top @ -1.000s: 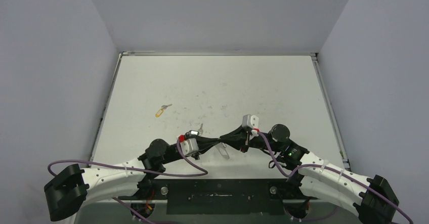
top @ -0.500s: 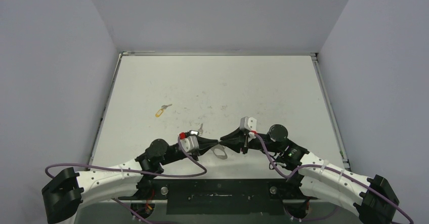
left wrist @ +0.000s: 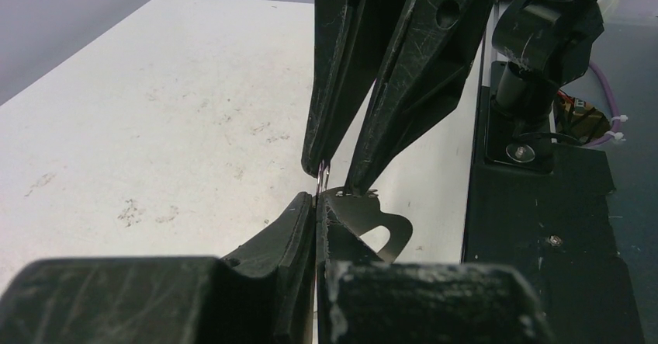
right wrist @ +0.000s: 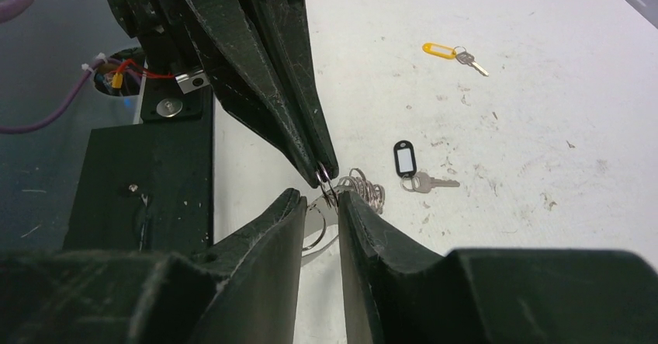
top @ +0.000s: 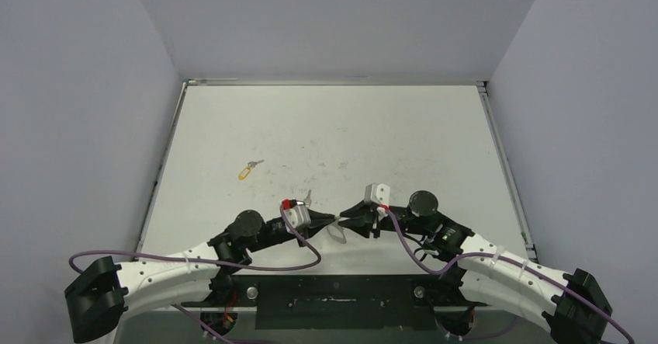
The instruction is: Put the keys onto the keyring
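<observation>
The keyring (top: 339, 232) hangs from my left gripper near the table's front edge; its flat silver loop (left wrist: 382, 230) shows in the left wrist view. My left gripper (left wrist: 318, 199) is shut on a small ring (right wrist: 325, 178) of the keyring's chain (right wrist: 365, 184). My right gripper (right wrist: 320, 199) is open, tip to tip with the left gripper (top: 334, 218), with its fingers either side of that ring. The right gripper (top: 347, 218) meets the left above the keyring. The key with the black head cover (right wrist: 406, 160) lies just beyond the chain. The key with the yellow tag (right wrist: 440, 50) lies farther off (top: 246, 171).
The black mounting plate (right wrist: 147, 181) of the arm bases lies right behind the grippers along the table's near edge. Purple cables (top: 287, 262) loop from both arms. Grey walls enclose the white table (top: 334, 134) on three sides.
Both grippers still meet tip to tip over the keyring. The right wrist has shifted left. The keyring has shifted slightly.
</observation>
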Action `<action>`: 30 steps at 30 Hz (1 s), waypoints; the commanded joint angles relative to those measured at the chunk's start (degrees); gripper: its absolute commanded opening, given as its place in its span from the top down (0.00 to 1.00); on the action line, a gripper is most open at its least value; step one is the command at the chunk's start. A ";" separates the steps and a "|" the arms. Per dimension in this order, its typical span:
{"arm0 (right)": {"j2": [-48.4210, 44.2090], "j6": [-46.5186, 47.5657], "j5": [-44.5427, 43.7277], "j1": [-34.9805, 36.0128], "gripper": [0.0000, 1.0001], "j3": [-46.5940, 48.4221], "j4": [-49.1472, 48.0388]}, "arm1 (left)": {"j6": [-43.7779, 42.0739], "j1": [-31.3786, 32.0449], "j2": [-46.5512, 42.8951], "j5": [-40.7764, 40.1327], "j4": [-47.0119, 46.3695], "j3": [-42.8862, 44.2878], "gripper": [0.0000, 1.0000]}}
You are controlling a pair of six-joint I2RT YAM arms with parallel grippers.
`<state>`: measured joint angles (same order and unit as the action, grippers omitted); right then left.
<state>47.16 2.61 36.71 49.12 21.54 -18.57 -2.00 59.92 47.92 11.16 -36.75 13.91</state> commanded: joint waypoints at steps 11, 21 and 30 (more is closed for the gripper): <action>1.00 2.40 1.44 0.19 1.00 2.77 -0.68 | 0.33 -0.07 1.37 1.32 -2.10 4.11 1.00; 0.56 2.58 1.67 0.18 1.00 3.37 0.55 | 0.10 -0.07 2.35 1.93 0.51 4.90 0.79; 0.57 2.65 1.99 0.18 1.00 3.60 1.15 | -1.54 -0.07 5.27 4.16 4.57 7.44 0.77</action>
<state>47.72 4.56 37.04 49.10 22.17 -14.06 -2.44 59.83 52.31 12.71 -33.63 17.45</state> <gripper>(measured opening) 0.031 0.213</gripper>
